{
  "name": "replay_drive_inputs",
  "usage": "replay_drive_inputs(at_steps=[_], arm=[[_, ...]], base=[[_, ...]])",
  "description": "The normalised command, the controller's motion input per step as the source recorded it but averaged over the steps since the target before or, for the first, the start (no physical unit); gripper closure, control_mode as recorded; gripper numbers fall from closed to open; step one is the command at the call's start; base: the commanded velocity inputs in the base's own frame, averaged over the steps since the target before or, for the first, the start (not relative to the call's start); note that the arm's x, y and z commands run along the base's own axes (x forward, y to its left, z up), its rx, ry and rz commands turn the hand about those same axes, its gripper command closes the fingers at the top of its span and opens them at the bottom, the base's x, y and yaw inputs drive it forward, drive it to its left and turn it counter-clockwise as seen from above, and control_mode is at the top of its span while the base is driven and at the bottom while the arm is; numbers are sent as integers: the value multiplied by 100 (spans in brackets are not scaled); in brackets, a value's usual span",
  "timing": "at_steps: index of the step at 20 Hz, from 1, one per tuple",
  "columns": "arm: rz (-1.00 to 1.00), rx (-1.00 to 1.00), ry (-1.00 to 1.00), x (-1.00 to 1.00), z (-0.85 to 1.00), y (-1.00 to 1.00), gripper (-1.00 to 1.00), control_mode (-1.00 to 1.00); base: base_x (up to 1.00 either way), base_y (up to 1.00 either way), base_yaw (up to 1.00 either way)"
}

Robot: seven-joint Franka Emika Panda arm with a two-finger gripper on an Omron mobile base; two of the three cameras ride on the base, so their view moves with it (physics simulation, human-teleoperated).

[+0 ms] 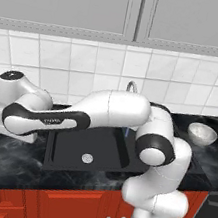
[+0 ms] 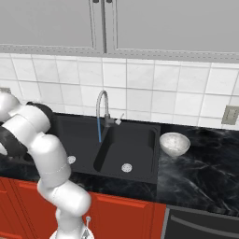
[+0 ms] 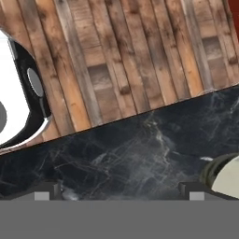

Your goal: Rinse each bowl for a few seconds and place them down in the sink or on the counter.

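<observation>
Hovering above the table's left end, the fingers (image 3: 119, 192) stand apart, their two tips low over bare black marble near its front edge. The greenish-cream bowl (image 3: 227, 175) sits just beside one tip, not gripped. The white-grey bowl (image 2: 174, 144) rests on the table (image 2: 205, 172) just right of the sink (image 2: 135, 149), whose faucet (image 2: 101, 112) runs a thin stream of water.

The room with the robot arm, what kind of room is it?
It looks like a kitchen. There is a black sink with a curved faucet running water, set in a dark marble counter above red cabinets. A bowl sits beside the sink, and white tiles cover the wall.
</observation>
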Motion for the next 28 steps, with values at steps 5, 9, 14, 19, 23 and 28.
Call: replay_drive_inputs(at_steps=[5, 9, 14, 19, 23, 28], arm=[[-1, -5, 0, 10, -4, 37, -100, -100], [-2, -5, 1, 15, 9, 39, -100, -100], [-2, -5, 4, 17, 14, 34, -100, -100], [-1, -6, 5, 15, 4, 28, -100, -100], [0, -7, 3, 13, 0, 24, -100, -100], [0, -6, 3, 11, -1, 14, -100, -100]], base=[[0, 0, 0], [0, 0, 0], [0, 0, 0], [0, 0, 0], [0, 0, 0], [0, 0, 0]])
